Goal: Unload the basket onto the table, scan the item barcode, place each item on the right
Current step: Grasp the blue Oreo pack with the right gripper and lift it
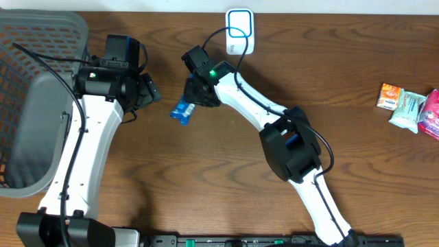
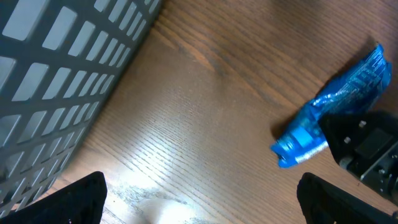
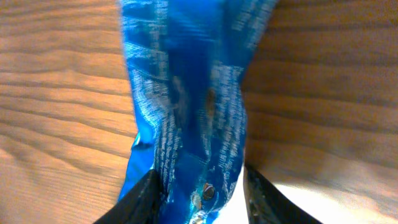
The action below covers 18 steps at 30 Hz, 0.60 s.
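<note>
My right gripper (image 3: 198, 202) closing around the blue snack packet (image 3: 186, 93), packet sticking out past my fingers on the wooden table (image 1: 329, 75), my left gripper (image 2: 199, 199) spread wide, empty, just beside it, grey basket (image 1: 41, 48) far left, white device (image 1: 240, 31) beyond.

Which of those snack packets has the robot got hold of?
None yet; the right fingers are still closing around the blue packet; the orange packet, green packet and pink packet lie apart, far right.
</note>
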Motion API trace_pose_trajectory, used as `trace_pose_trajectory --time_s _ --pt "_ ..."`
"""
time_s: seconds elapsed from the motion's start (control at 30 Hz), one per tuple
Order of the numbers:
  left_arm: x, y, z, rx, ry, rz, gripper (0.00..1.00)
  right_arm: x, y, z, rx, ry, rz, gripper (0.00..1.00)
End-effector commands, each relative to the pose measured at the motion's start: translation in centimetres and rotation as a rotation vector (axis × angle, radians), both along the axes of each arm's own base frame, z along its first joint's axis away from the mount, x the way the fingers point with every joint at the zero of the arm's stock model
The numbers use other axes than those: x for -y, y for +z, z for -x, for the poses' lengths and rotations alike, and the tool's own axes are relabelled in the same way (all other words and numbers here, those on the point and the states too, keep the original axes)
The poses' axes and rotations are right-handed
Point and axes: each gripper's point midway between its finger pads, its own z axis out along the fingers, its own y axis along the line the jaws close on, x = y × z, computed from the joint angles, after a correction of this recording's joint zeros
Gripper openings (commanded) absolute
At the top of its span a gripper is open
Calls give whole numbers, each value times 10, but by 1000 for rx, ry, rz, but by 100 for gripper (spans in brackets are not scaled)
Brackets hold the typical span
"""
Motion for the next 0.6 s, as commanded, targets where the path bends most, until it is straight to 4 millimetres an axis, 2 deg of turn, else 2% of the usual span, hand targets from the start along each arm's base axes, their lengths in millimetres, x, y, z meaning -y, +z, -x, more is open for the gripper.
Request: trace_pose_trajectory --time_s 0.0,0.17,0.5,0.57 --pt "-4 1 2 1 12 -17 98 31 -30 10 -44 -34 159 35" --pt "-4 1 2 1 12 -17 98 62 -26 18 -115 -44 226 36" --pt "-4 1 2 1 12 -17 98 114 16 28 -130 -39 379 39" --pt "-4 1 2 1 12 -17 98 117 21 29 -125 -40 390 40"
